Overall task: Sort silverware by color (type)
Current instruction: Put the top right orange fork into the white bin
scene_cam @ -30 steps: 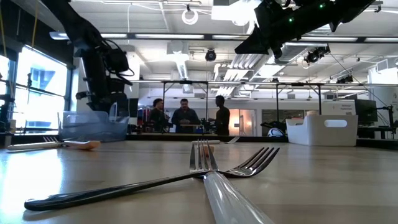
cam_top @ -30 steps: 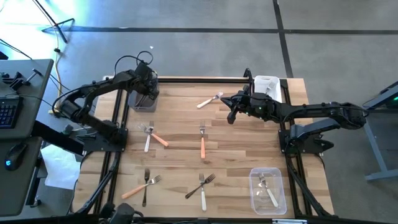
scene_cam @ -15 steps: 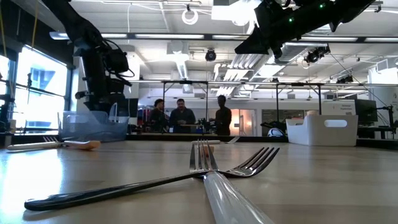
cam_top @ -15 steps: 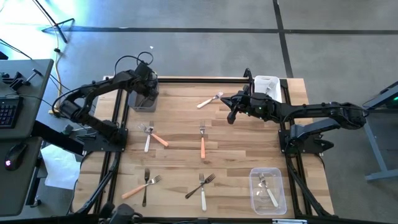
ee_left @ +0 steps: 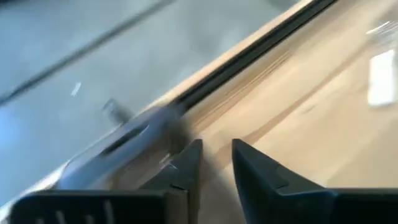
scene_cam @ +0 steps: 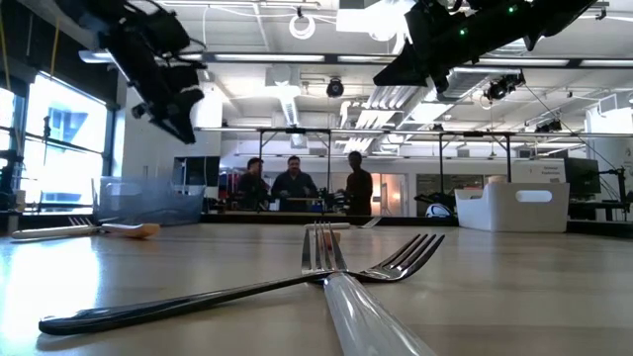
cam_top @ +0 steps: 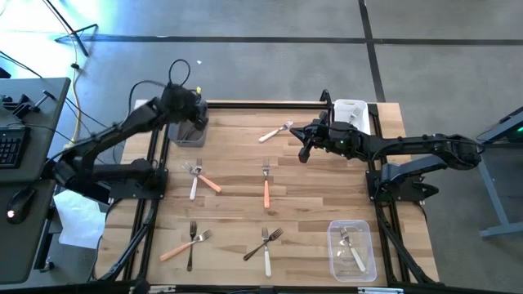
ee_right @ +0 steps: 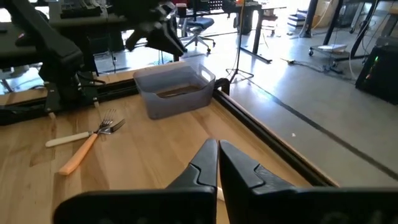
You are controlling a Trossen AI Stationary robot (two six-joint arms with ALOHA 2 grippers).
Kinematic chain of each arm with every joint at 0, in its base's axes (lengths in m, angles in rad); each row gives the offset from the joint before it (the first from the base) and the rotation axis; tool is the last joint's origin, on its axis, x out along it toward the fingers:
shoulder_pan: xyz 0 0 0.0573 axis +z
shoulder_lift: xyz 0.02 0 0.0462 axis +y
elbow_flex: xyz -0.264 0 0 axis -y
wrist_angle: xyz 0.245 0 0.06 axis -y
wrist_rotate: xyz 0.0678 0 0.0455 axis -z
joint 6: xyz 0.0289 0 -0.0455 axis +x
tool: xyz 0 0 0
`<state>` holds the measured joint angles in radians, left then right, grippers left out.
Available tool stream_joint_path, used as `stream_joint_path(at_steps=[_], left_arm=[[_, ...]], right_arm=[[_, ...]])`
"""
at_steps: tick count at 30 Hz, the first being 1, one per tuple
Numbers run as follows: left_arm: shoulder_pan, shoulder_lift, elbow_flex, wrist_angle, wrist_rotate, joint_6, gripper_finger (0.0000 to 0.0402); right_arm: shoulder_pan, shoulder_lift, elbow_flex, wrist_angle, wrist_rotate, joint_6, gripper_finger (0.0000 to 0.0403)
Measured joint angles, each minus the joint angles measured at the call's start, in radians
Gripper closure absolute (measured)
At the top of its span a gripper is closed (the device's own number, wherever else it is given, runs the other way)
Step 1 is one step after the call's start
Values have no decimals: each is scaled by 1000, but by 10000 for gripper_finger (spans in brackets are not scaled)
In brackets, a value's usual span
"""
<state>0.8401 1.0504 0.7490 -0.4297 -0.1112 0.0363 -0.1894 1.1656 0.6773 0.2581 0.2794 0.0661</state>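
Left gripper [cam_top: 194, 109]: positioned in the upper left of the high view, raised above the grey bin [cam_top: 189, 131] at the table's far-left corner. In the left wrist view the fingertips [ee_left: 186, 163] stand slightly apart with a narrow gap, holding nothing. In the low view this gripper [scene_cam: 176, 111] hangs well above the bin [scene_cam: 148, 201].

Right gripper [cam_top: 304, 153]: positioned right of centre in the upper part of the high view, above the wooden table [cam_top: 237, 163]. In the right wrist view its fingers [ee_right: 208, 155] are pressed together with nothing between them.

Silverware locations, high view:
- Left of centre: a white-handled fork [cam_top: 194, 184] crossed with an orange-handled fork [cam_top: 207, 183].
- Centre: one orange-handled fork [cam_top: 265, 188], lying lengthwise.
- Upper centre: a white-handled fork [cam_top: 274, 132], just left of the right gripper.
- Lower left: an orange-handled fork [cam_top: 181, 246] crossed with a dark fork [cam_top: 190, 248].
- Lower centre: a dark fork [cam_top: 259, 245] crossed with a white-handled fork [cam_top: 266, 253].
- Lower right: forks lie inside the clear bin [cam_top: 337, 261].

A white bin [cam_top: 353, 108] stands at the upper right edge of the table. The right wrist view shows something dark inside the grey bin [ee_right: 174, 90]; what it is cannot be told.
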Motion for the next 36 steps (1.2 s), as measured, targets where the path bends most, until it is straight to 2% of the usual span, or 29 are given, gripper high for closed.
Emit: stream_joint_path(at_steps=[5,8,13,19,22,25,29,36], left_arm=[[-130,-151,-184,245,83,-69,376],[-210,-219,-284,388,110,-108,396],[-333,-283,-414,618,133,-166,396],[-437,-298,-506,789,107,-173,395],[-474,-297,-537,820,60,-178,394],[-498,-297,-564,845,23,-165,394],[-510,-297,-584,846,8,-138,394],[-520,-297,-588,845,-7,-118,394]], right_arm=[[23,0,0,-44,2,75,403],[73,0,0,-72,48,113,403],[187,9,0,-132,186,227,403],[293,112,15,-135,331,429,403],[318,195,47,-135,337,505,403],[343,286,92,-135,354,514,402],[355,385,167,-145,347,562,402],[354,504,332,-364,295,659,399]])
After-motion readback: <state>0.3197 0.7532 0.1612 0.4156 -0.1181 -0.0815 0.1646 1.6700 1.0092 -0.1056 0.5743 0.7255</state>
